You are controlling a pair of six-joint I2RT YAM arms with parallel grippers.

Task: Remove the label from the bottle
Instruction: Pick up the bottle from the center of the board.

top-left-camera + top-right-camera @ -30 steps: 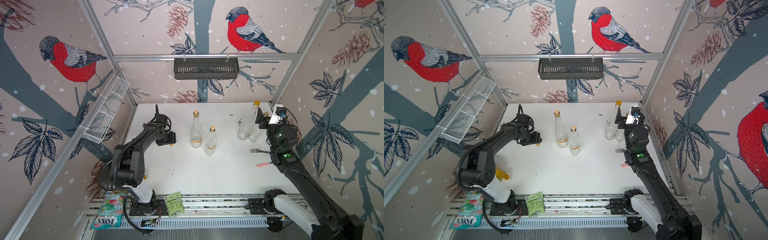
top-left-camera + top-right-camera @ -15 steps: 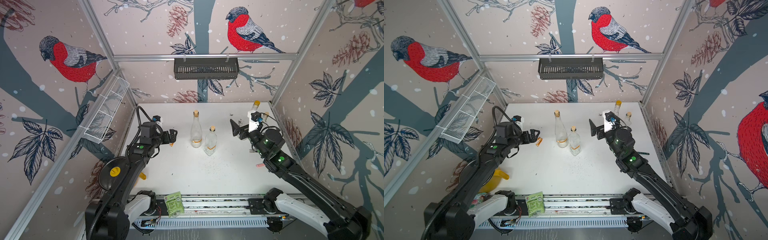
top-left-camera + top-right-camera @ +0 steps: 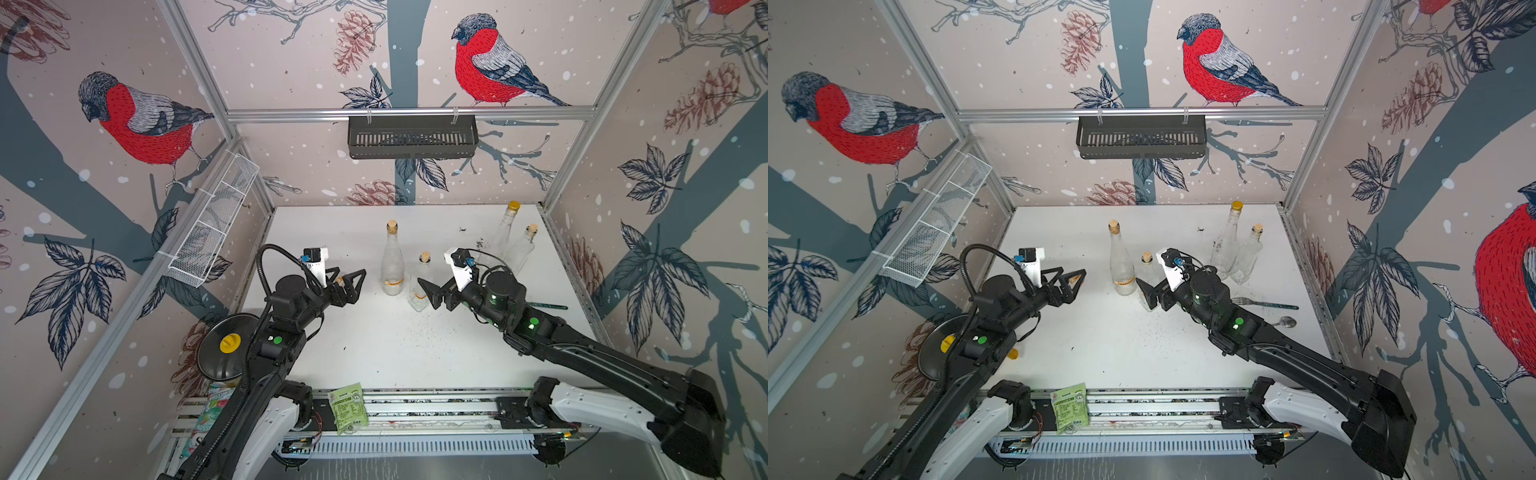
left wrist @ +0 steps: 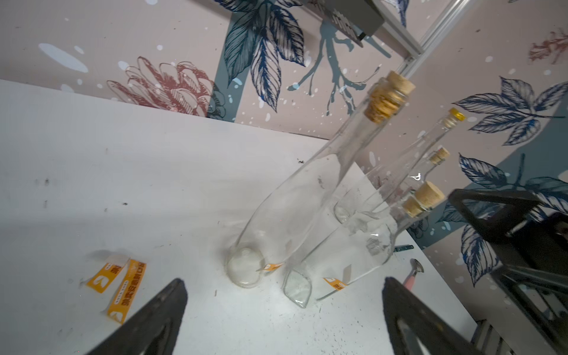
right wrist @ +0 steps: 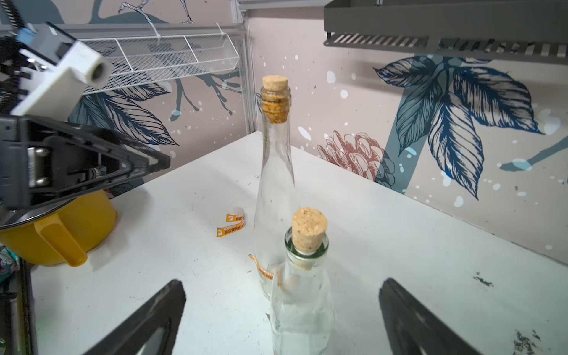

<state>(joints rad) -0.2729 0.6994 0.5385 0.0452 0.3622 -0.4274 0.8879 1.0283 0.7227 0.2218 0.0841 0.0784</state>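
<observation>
Two corked clear bottles stand mid-table: a tall bottle point(image 3: 392, 262) and a short bottle point(image 3: 419, 282), each with an orange label point(image 4: 272, 266) point(image 4: 336, 284) near its base. My left gripper point(image 3: 347, 282) point(image 4: 284, 282) is open and empty, left of the tall bottle and apart from it. My right gripper point(image 3: 432, 293) point(image 5: 282, 283) is open, with the short bottle point(image 5: 302, 295) close in front of its spread fingers, not gripped. Two loose orange label strips point(image 4: 120, 285) point(image 5: 230, 226) lie on the table by the left gripper.
Two more clear bottles point(image 3: 505, 232) point(image 3: 521, 249) stand at the back right. A fork point(image 3: 1262, 304) and spoon point(image 3: 1285, 322) lie by the right wall. A yellow pot with a black lid point(image 3: 224, 349) sits front left. A green packet point(image 3: 347, 409) lies on the front rail.
My right arm has swung in from the right side toward the two middle bottles; my left gripper has risen and turned. Both grippers have opened wide.
</observation>
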